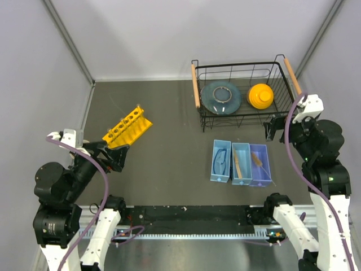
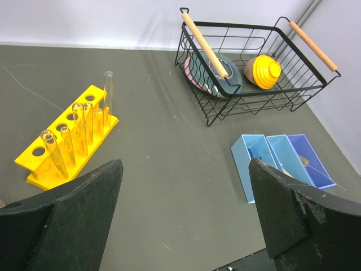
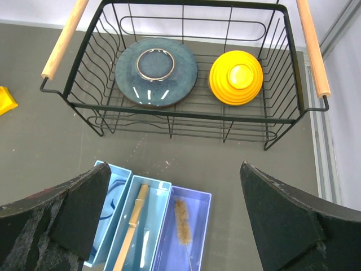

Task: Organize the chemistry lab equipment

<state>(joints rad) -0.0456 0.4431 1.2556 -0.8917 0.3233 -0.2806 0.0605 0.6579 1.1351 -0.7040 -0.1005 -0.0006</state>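
Note:
The yellow six-hole rack (image 1: 127, 127) stands at the left of the table, with several thin clear glass tubes (image 2: 107, 93) upright in it; it also shows in the left wrist view (image 2: 65, 141). The blue-rimmed safety glasses (image 1: 220, 160) lie in the left light-blue bin (image 3: 99, 223). The tan wooden clamp (image 3: 131, 226) lies in the middle bin (image 1: 241, 164). My left gripper (image 1: 115, 153) is open and empty just near of the rack. My right gripper (image 1: 275, 127) is open and empty, hovering between the basket and the bins.
A black wire basket (image 1: 242, 70) with wooden handles at the back right holds a dark blue plate (image 1: 221, 97) and a yellow ribbed bowl (image 1: 260, 96). A purple bin (image 1: 260, 165) to the right of the middle bin holds a bristle brush (image 3: 181, 220).

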